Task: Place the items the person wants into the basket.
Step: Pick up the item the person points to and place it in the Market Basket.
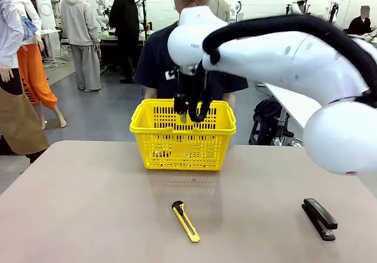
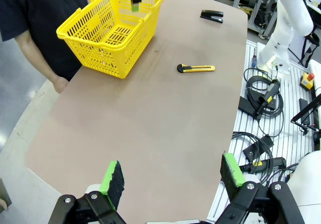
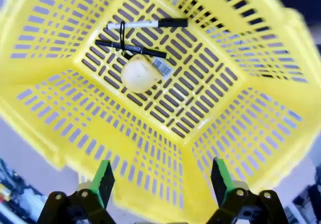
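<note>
Right pincer (image 3: 159, 184) open, empty, above basket (image 3: 241, 128); marker (image 3: 146, 24) & pen (image 3: 131, 48) lie roughly parallel.

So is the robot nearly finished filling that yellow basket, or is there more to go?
It looks nearly finished. The marker, pen and tape measure lie on the floor of the basket. The right gripper hangs open and empty above them; the left gripper is open too. The box cutter and stapler lie on the table, probably unwanted.

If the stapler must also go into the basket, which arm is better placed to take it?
Probably the right. The stapler lies at the table's right edge, and the right gripper hangs open over the basket, holding nothing. The left gripper is open too, but farther away.
</note>
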Controlling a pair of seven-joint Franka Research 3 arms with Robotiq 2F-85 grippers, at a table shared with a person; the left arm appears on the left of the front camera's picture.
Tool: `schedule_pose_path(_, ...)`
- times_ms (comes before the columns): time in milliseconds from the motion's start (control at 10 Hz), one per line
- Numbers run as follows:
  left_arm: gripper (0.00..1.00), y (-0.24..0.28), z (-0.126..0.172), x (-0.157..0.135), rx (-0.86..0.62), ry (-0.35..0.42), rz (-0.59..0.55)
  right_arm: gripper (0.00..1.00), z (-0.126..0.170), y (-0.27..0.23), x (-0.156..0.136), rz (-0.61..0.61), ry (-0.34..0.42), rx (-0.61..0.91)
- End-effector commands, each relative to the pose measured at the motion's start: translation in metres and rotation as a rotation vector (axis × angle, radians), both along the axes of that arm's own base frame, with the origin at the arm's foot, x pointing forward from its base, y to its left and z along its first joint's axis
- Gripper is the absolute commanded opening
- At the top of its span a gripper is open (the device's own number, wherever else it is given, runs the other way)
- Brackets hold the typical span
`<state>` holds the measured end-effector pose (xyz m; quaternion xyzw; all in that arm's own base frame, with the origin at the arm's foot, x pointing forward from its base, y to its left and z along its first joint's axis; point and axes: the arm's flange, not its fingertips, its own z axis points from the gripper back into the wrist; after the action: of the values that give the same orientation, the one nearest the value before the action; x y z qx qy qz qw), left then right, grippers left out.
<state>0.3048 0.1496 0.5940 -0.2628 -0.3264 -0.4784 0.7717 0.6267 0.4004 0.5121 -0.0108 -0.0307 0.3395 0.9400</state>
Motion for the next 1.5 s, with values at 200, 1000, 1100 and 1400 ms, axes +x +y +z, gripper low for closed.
schedule_pose_path(200, 1.00, 0.001, 0.001, 0.000, -0.016, -0.019, -0.011, 1.00, 0.048, -0.154, -0.158, -0.190, -0.092, 0.110)
schedule_pose_path(1000, 1.00, 0.001, 0.001, 0.000, -0.016, -0.019, -0.011, 1.00, -0.056, -0.242, -0.229, -0.289, -0.042, 0.124)
schedule_pose_path(1100, 1.00, 0.001, 0.001, 0.000, -0.016, -0.019, -0.011, 1.00, -0.057, -0.241, -0.229, -0.292, -0.041, 0.122)
schedule_pose_path(1400, 1.00, 0.001, 0.001, 0.000, -0.016, -0.019, -0.011, 1.00, -0.065, -0.241, -0.232, -0.292, -0.031, 0.087)
